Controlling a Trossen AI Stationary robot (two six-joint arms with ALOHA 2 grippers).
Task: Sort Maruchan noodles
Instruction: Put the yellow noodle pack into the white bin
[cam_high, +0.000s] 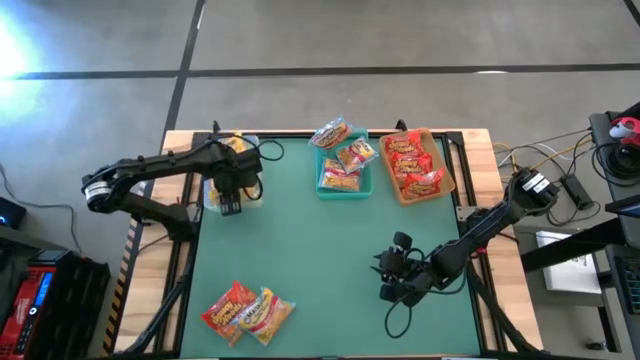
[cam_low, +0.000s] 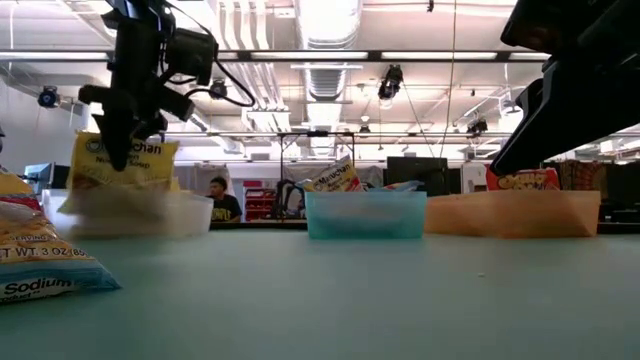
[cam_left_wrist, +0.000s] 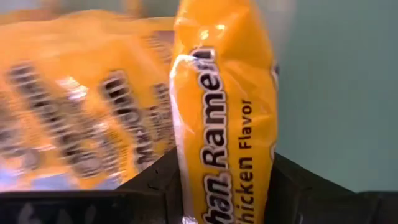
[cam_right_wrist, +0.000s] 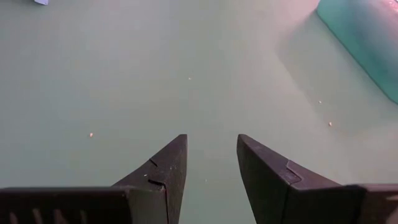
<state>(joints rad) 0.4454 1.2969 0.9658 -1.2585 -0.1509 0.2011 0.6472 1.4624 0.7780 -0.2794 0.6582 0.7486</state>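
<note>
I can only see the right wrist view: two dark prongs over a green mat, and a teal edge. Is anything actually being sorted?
Observer: Yes. The left tool holds a yellow packet over the clear bin.
Visitor: What is that teal edge?
Observer: It's the teal bin, with multicoloured packets in it.
Visitor: Are any waiting to be sorted?
Observer: Two loose packets lie near the mat's left front corner.

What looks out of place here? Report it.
One multicoloured packet hangs over the teal bin's far rim instead of lying inside. Two unsorted packets lie at the table's near edge. Nothing spilled or torn.
</note>
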